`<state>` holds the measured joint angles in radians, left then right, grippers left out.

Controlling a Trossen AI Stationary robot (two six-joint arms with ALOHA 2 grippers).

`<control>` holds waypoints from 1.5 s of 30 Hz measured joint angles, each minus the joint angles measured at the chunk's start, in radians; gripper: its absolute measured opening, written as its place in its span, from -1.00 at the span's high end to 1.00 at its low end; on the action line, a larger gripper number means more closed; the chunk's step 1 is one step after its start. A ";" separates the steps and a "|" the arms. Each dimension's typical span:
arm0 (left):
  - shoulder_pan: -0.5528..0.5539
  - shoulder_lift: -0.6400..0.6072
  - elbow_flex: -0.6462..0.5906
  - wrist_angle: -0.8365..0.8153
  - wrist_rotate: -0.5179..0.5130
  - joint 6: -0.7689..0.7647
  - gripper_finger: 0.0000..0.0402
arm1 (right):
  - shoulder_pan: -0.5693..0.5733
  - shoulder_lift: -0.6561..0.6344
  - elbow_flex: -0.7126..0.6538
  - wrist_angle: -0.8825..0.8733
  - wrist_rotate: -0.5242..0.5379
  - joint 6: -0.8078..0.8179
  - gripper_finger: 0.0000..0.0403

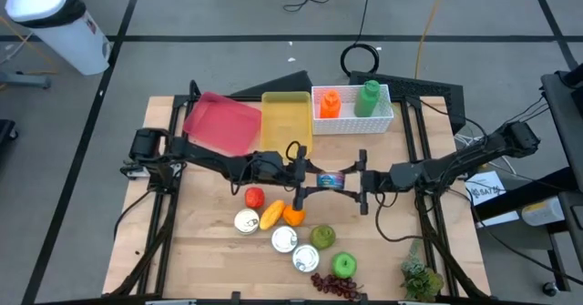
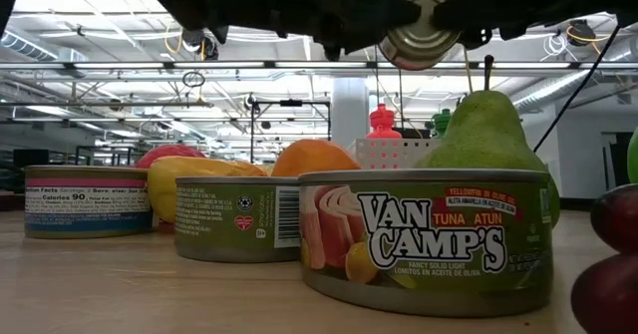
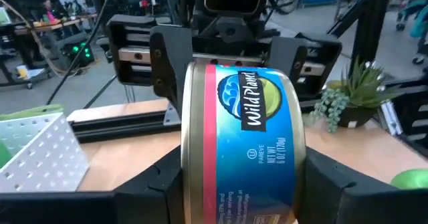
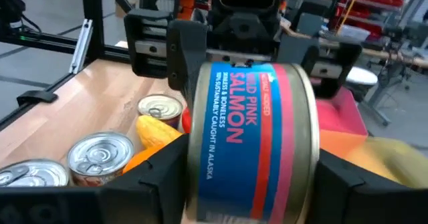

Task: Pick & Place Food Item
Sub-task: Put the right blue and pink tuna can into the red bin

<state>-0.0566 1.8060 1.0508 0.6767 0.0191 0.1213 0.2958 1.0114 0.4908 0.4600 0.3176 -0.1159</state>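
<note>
Two grippers, one salmon can between them

Both of my grippers meet over the middle of the wooden table (image 1: 182,250), and the blue salmon can (image 1: 331,180) hangs in the air between them, above the food spread out below. My left gripper (image 1: 305,179) has its fingers on the can's flat ends; my right gripper (image 1: 358,182) clasps it from the opposite side. The can lies on its side, its short axis running level across the line between the arms, flat lid facing the low camera.

Below I count three tuna tins (image 1: 284,239), one red tomato (image 1: 254,197), one yellow mango (image 1: 271,215), one orange (image 1: 293,216), one pear (image 1: 322,237), one green apple (image 1: 344,266) and one bunch of dark grapes (image 1: 335,286). A small potted plant (image 1: 419,276) stands at the table's corner.

At the far edge sit a red tray (image 1: 219,123), a yellow bin (image 1: 287,116) and a white basket (image 1: 383,121) holding two bottles, one orange and one green. Around the table is grey floor with cables, and a white bin (image 1: 59,23).
</note>
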 joint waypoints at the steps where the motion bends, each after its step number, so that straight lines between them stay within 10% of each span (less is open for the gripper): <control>1: 0.000 -0.005 0.000 -0.011 -0.017 0.006 0.03 | 0.000 -0.004 0.000 -0.011 0.009 0.004 -0.11; 6: -0.015 -0.123 0.000 -0.212 -0.172 0.062 0.03 | -0.002 -0.056 0.002 -0.081 0.039 0.003 -0.26; 17: -0.004 -0.390 -0.013 -0.989 -1.152 -0.110 0.03 | 0.002 -0.164 0.000 -0.197 0.012 0.079 -0.29; 25: 0.290 -0.414 -0.159 -1.374 -1.132 -0.603 0.03 | 0.001 -0.146 0.000 -0.196 0.019 0.078 -0.27; 45: 0.684 -0.273 -0.328 -1.185 -0.934 -0.486 0.03 | -0.002 -0.146 0.000 -0.192 0.025 0.048 -0.27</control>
<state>0.6273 1.5330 0.7231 -0.5083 -0.9153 -0.3644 0.2939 0.8658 0.4904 0.2677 0.3428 -0.0676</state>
